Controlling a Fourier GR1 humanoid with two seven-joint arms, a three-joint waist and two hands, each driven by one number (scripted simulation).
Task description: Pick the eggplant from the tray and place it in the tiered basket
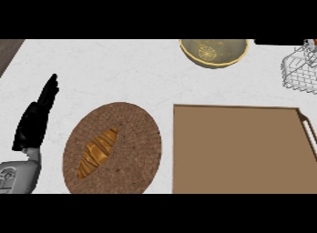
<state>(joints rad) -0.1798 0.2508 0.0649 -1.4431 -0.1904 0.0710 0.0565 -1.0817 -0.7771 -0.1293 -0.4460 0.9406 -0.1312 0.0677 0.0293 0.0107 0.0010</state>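
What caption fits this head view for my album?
Open left hand beside a plate with bread, a brown tray, a yellow bowl and a wire basket.

At view's left edge, left hand [37, 119] is resting open on the white desk [121, 68], fingers straight, pointing up. Just to its rt, a round brown plate [140, 129] is carrying a golden pastry [98, 152]. Brown tray [242, 150] is lying rt of the plate, close but apart. Yellow bowl [222, 63] is sitting top centre; wire basket [302, 75] is showing top rt, partly cut off.
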